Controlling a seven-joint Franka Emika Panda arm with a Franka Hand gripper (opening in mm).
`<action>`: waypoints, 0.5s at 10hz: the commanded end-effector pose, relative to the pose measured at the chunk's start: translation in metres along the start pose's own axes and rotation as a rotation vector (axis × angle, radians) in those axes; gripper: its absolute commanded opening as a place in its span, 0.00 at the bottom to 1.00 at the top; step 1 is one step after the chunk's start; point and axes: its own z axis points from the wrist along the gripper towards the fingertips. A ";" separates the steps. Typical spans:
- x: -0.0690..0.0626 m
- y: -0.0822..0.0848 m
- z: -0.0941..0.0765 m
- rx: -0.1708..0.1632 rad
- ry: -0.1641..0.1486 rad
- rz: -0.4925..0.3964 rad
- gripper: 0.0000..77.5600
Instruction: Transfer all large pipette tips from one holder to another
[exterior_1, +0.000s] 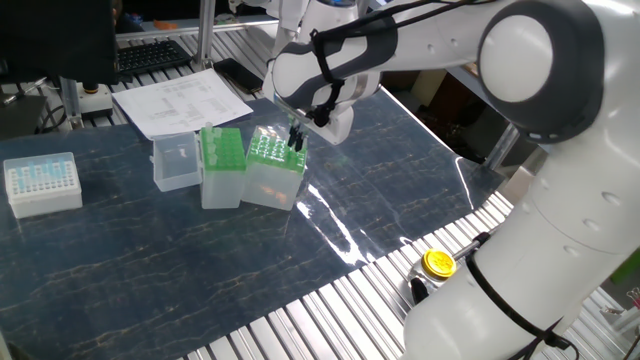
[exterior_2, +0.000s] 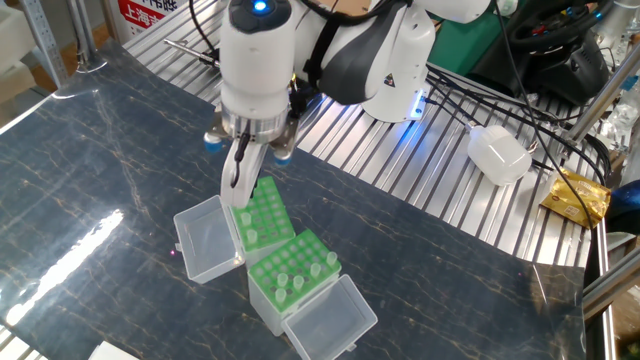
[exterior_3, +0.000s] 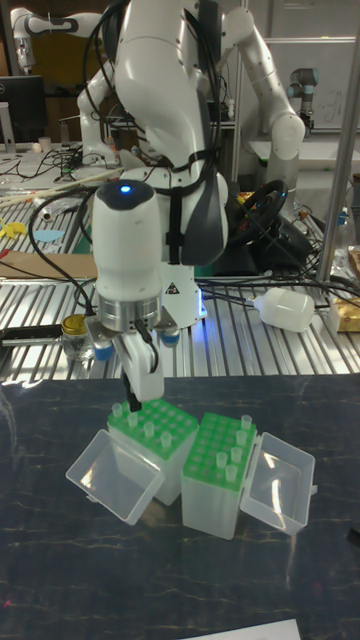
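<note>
The wider holder (exterior_1: 272, 170) (exterior_2: 260, 212) (exterior_3: 155, 445) stands flat on the dark mat, its green grid top holding a few large pipette tips (exterior_3: 150, 428). Touching its side is the narrower, taller holder (exterior_1: 222, 165) (exterior_2: 295, 272) (exterior_3: 222, 470), with several tips (exterior_2: 285, 285) standing in its rack. My gripper (exterior_1: 296, 140) (exterior_2: 238, 202) (exterior_3: 131, 398) points down at a corner of the wider holder's top. Its fingers are pressed together on a tip there. The tip's lower part is hidden in the grid.
Both holders have clear hinged lids lying open, one (exterior_2: 207, 238) by the wider holder and one (exterior_2: 330, 318) by the narrower. A white box of pale-blue tips (exterior_1: 42, 183) sits at the mat's far left, papers (exterior_1: 180, 100) behind. A yellow-capped item (exterior_1: 438, 263) lies on the slatted metal.
</note>
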 end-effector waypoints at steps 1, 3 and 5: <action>0.012 0.006 -0.031 -0.025 -0.016 0.027 0.01; 0.014 0.006 -0.035 -0.030 -0.016 0.017 0.01; 0.013 0.002 -0.043 -0.058 -0.019 -0.023 0.01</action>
